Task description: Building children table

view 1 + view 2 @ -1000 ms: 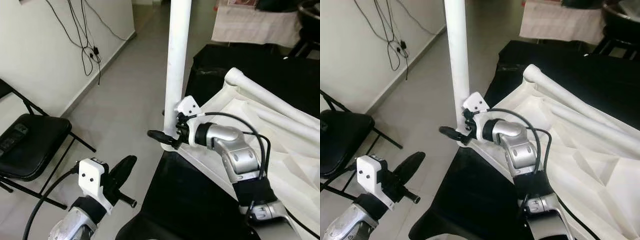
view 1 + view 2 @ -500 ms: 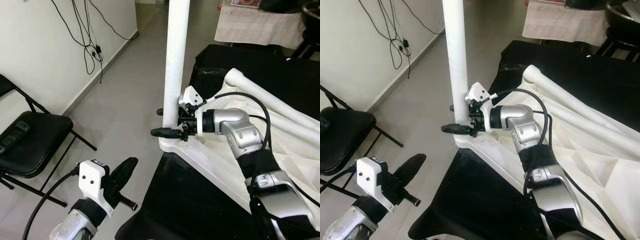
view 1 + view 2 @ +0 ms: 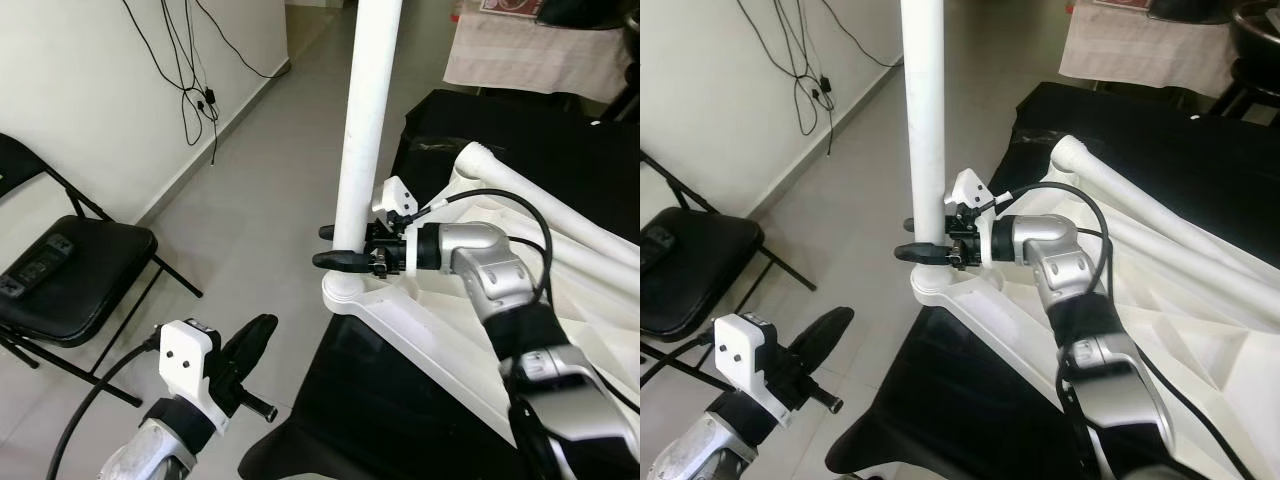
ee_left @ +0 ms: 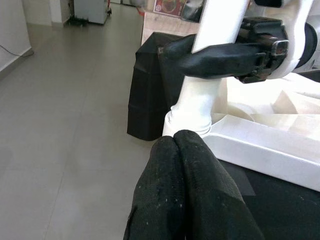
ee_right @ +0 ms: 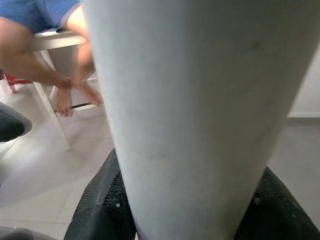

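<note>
Two grippers appear in the left eye view. The right gripper reaches across the corner of the upturned white tabletop, one black finger on each side of the upright white table leg, low on the leg and just above the round corner socket that the leg stands in. The fingers sit against the leg, closed around it. The left gripper hangs low beside the black cloth that carries the tabletop, well apart from the leg, fingers together and holding nothing. One folding black chair stands by the wall, where black cables hang. Two more white legs lie across the tabletop's underside.

Right eye view: same layout; the leg stands vertical at the tabletop's near-left corner.

Left wrist view: the two left fingertips press together, pointing at the socket base; the right gripper clamps the leg above.

Right wrist view: the leg fills the frame between both finger pads. One person's bare legs on a white stool show behind.
</note>
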`<state>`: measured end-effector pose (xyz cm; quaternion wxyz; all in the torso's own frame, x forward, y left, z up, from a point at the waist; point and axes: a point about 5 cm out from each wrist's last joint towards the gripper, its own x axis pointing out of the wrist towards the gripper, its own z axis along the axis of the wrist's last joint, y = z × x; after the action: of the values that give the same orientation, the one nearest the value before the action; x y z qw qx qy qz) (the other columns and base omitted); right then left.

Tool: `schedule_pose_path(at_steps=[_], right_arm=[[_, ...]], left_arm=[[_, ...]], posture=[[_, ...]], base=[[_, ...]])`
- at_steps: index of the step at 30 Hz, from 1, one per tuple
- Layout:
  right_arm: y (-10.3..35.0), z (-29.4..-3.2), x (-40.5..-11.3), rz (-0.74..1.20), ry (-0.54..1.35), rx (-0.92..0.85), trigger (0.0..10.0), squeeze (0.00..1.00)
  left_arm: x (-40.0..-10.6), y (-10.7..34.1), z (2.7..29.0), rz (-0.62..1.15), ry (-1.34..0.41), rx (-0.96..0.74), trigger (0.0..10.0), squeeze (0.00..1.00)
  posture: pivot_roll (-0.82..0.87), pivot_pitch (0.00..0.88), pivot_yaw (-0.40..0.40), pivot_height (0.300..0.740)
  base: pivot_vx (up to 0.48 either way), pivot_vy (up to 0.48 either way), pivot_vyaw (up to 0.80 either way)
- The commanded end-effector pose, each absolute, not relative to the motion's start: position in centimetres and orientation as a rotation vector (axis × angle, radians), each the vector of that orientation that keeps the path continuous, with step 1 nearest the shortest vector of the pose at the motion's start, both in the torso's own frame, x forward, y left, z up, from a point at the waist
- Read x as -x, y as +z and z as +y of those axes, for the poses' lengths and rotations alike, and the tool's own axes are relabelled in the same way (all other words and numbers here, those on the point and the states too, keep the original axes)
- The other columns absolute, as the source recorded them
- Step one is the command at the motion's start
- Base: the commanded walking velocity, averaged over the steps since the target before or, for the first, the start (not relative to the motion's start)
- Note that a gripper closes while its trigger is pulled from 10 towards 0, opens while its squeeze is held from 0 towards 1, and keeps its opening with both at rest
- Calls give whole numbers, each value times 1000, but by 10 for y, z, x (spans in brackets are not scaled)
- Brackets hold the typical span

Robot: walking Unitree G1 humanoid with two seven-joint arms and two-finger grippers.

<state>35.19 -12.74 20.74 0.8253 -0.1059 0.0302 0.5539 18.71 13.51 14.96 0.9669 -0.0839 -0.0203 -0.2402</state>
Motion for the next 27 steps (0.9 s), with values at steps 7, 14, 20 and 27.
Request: schedule_pose_path(at_steps=[7, 14, 20, 27], right_arm=[[150, -120, -308, 211, 309, 154, 0, 0], [156, -101, -319, 190, 457, 166, 4980, 0], [171, -84, -326, 130, 704, 133, 10000, 1000], [206, -77, -326, 11, 1179, 230, 10000, 1000]], left_arm=[[-190, 144, 142, -12, -490, 170, 10000, 0], [-192, 142, 141, -15, -484, 171, 10000, 0], [-192, 142, 141, -19, -469, 173, 10000, 0], [-191, 142, 138, -18, -485, 177, 10000, 0]], posture=[[-58, 142, 19, 740], [-51, 123, 0, 740], [-44, 120, 1, 740], [-33, 128, 3, 740]], base=[[0, 0, 0], [0, 0, 0], [0, 0, 0], [0, 0, 0]])
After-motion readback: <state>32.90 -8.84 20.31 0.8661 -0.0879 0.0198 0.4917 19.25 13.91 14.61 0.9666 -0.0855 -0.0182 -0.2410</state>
